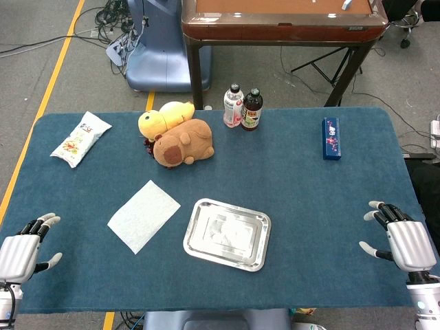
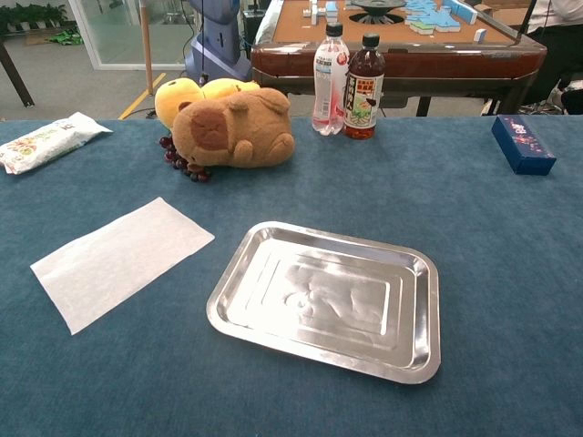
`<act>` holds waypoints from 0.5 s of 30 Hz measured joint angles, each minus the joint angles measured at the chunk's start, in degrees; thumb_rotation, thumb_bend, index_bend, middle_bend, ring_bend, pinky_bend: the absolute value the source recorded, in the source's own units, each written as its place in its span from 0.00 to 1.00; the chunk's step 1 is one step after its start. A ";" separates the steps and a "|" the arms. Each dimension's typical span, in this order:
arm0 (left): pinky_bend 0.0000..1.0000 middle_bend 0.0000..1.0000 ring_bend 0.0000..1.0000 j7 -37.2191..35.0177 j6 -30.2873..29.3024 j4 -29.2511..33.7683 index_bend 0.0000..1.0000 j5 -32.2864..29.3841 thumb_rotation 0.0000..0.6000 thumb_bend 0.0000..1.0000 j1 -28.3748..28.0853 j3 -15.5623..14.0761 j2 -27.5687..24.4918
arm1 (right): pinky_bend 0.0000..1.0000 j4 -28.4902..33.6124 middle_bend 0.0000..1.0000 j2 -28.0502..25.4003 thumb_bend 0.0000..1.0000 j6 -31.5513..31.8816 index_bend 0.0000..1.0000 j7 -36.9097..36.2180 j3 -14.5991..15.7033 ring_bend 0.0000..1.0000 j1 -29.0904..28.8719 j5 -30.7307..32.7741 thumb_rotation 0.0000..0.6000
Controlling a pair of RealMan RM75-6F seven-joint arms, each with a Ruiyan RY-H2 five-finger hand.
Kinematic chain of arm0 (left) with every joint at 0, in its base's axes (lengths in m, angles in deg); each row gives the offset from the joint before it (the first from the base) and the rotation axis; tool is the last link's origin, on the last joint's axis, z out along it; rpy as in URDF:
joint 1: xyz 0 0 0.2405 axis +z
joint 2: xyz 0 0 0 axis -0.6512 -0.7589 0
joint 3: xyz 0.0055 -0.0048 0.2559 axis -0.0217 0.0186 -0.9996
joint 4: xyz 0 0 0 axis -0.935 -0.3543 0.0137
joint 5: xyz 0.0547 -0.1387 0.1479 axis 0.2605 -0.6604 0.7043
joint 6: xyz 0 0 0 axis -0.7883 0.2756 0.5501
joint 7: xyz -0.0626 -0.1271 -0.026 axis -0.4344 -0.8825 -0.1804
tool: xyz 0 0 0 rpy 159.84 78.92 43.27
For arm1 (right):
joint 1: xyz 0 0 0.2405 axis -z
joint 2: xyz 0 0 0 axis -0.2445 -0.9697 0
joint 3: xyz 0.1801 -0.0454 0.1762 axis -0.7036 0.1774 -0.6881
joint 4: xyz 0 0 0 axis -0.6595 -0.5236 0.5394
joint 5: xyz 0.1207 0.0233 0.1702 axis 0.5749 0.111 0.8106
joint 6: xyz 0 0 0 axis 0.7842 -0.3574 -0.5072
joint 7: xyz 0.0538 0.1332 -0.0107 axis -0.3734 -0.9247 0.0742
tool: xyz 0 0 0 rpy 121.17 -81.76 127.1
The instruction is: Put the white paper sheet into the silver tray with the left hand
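The white paper sheet (image 1: 144,215) (image 2: 121,258) lies flat on the blue table, just left of the silver tray (image 1: 227,234) (image 2: 330,298), which holds nothing. My left hand (image 1: 23,251) hovers above the table's front left corner, well left of the sheet, fingers apart and holding nothing. At the front right edge my right hand (image 1: 402,240) hovers the same way, empty with its fingers spread. Neither hand shows in the chest view.
A brown plush and a yellow plush (image 1: 178,135) (image 2: 228,124) sit behind the sheet. Two bottles (image 1: 242,108) (image 2: 347,79) stand at the back middle. A snack packet (image 1: 80,138) (image 2: 47,140) lies back left, a blue box (image 1: 331,138) (image 2: 522,143) back right.
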 measured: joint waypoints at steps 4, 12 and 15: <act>0.47 0.24 0.25 -0.31 -0.29 -0.08 0.24 0.04 1.00 0.16 0.09 0.14 -0.07 | 0.44 0.03 0.27 0.11 0.09 -0.33 0.41 0.24 0.01 0.24 -0.09 0.23 1.00; 0.41 0.31 0.26 0.00 -0.33 0.05 0.24 0.13 1.00 0.16 0.02 0.15 0.10 | 0.44 0.16 0.29 0.10 0.09 -0.98 0.41 0.51 0.15 0.24 -0.33 0.46 1.00; 0.38 0.35 0.27 -0.06 -0.98 -0.01 0.25 0.79 1.00 0.16 -0.07 0.34 0.31 | 0.44 0.33 0.29 -0.09 0.09 -0.78 0.41 0.16 0.12 0.24 -0.19 0.59 1.00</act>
